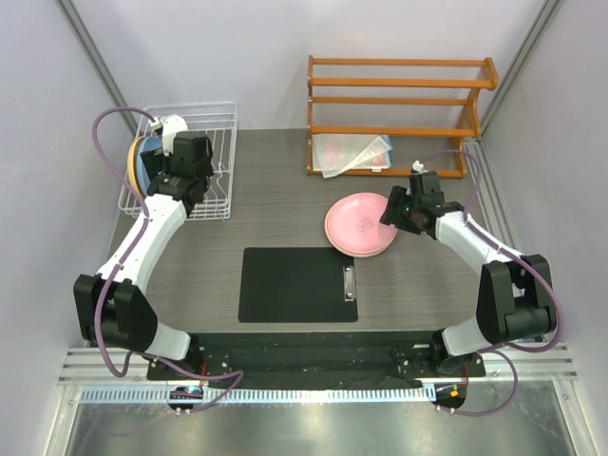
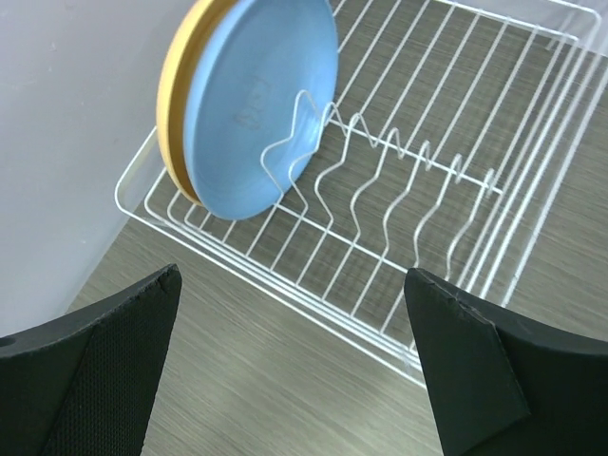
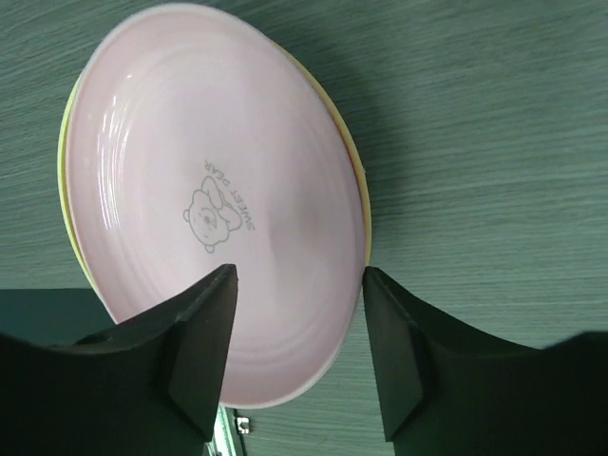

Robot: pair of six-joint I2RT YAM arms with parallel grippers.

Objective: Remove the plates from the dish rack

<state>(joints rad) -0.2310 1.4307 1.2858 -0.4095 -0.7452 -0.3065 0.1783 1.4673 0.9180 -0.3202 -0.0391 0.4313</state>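
Observation:
The white wire dish rack [image 1: 217,133] stands at the back left. A light blue plate [image 1: 142,163] and an orange-yellow plate [image 1: 130,157] stand upright together at its left end. In the left wrist view the blue plate [image 2: 256,104] fronts the orange-yellow one [image 2: 176,85] in the rack [image 2: 285,302]. My left gripper [image 1: 187,166] [image 2: 293,285] is open and empty, over the rack's near side. A pink plate [image 1: 359,224] [image 3: 209,190] lies flat on the table with a yellow rim [image 3: 66,190] showing under it. My right gripper [image 1: 394,214] [image 3: 299,275] is open and empty above its right edge.
A flat black clipboard [image 1: 296,284] lies in the middle front of the table. An orange wooden shelf [image 1: 399,100] stands at the back right, with clear plastic items [image 1: 351,152] on its bottom tier. Walls close in on the left and right.

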